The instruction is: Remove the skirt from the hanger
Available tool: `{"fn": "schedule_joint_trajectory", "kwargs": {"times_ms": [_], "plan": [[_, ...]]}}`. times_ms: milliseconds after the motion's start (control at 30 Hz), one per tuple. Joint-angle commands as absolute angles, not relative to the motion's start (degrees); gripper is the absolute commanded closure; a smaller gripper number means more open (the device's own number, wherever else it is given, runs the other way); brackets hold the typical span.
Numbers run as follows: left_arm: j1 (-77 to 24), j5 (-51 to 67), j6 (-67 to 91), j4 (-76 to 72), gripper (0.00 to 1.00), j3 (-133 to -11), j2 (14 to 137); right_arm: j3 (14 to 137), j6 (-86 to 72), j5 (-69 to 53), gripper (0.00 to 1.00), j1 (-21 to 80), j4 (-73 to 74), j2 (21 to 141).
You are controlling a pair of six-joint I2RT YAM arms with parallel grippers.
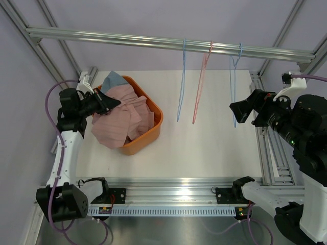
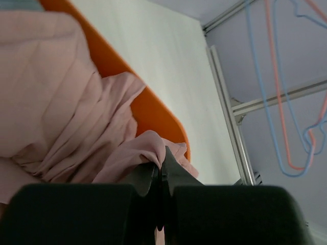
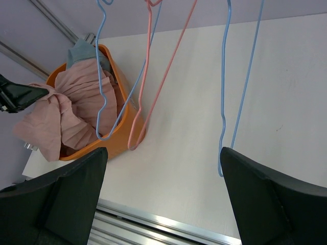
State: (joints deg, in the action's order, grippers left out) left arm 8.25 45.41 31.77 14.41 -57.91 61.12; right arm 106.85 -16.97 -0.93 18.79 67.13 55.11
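The skirt (image 1: 122, 122) is pink and lies heaped in an orange basket (image 1: 143, 143) at the left of the top view. It is well apart from the hangers, and part of it spills over the basket's left rim towards the left arm (image 1: 66, 148). The left jaws are pressed together on a fold of the skirt at its upper left. In the left wrist view the two dark tips meet low in the middle of the frame, with pink cloth (image 2: 61, 102) pinched between them and the basket's orange wall (image 2: 153, 109) just beyond.

A blue-grey cloth (image 1: 115, 80) sits in the far end of the basket, partly under the skirt.

Three wire hangers hang from an aluminium rail (image 1: 127, 40) across the top of the frame: a blue hanger (image 1: 182, 87), a pink hanger (image 1: 200, 89) beside it, and a second blue hanger (image 1: 232, 92) further right. All three dangle above the white worktop (image 1: 204, 148).

The right arm (image 1: 301, 122) reaches in from the right edge, and the right jaws are near the second blue hanger but not touching it. In the right wrist view they stand wide apart — its fingers (image 3: 271, 199) fill the lower corners, nothing lies between them, and the worktop shows in the gap.
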Motion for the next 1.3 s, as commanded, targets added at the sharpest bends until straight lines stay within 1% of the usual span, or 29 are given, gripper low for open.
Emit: {"fn": "schedule_joint_trajectory", "kwargs": {"times_ms": [0,100,267,333,400,433,467,600,667,833,1033,1167,1200,1267], "plan": [[8.3,41.8,27.4,14.0,1.0,-56.4,63.7,106.0,-17.4,-0.7,0.01,18.6,65.0,54.8],[8.0,39.9,26.6,15.2,1.0,-55.8,67.3,105.4,-17.8,-1.0,0.0,18.5,64.3,54.4],[1.3,27.7,20.1,27.1,1.0,-61.2,75.0,104.8,-17.6,-0.6,0.01,18.5,64.0,54.0],[0.4,23.4,19.1,28.7,1.0,-61.6,76.5,104.4,-17.6,-0.4,0.01,18.6,64.0,53.8],[-2.5,19.7,18.2,31.3,1.0,-62.9,79.4,103.9,-17.5,-0.4,0.01,18.5,63.7,53.5],[-3.2,14.7,17.6,32.4,1.0,-63.7,80.6,103.8,-17.5,-0.4,0.0,18.5,63.5,53.4],[-3.9,12.8,17.5,33.9,1.0,-64.4,81.8,103.5,-17.5,-0.4,0.01,18.7,63.5,53.4],[-3.9,4.3,19.1,35.9,1.0,-68.2,89.1,102.0,-17.6,-0.5,0.0,18.6,63.1,53.2],[-4.0,-2.5,20.9,36.7,1.0,-70.7,91.0,101.3,-17.6,-0.6,0.01,18.5,62.8,53.0],[-6.0,-13.9,22.1,37.4,1.0,-74.1,96.5,99.3,-17.6,-0.7,0.01,18.6,62.2,53.1],[-6.5,-12.1,22.0,36.5,1.0,-76.4,100.0,95.7,-18.9,-2.3,0.0,18.5,61.2,52.9],[-6.6,-9.2,21.2,38.1,1.0,-80.7,100.7,94.0,-19.3,-2.5,0.0,18.5,61.3,52.7],[-6.6,-8.6,21.0,38.6,0.97,-82.6,100.6,94.1,-19.2,-2.5,0.0,18.5,62.1,52.9],[-6.6,-5.5,20.8,39.5,0.84,-83.9,100.5,94.1,-19.4,-2.5,0.01,18.6,62.6,53.2]]}}
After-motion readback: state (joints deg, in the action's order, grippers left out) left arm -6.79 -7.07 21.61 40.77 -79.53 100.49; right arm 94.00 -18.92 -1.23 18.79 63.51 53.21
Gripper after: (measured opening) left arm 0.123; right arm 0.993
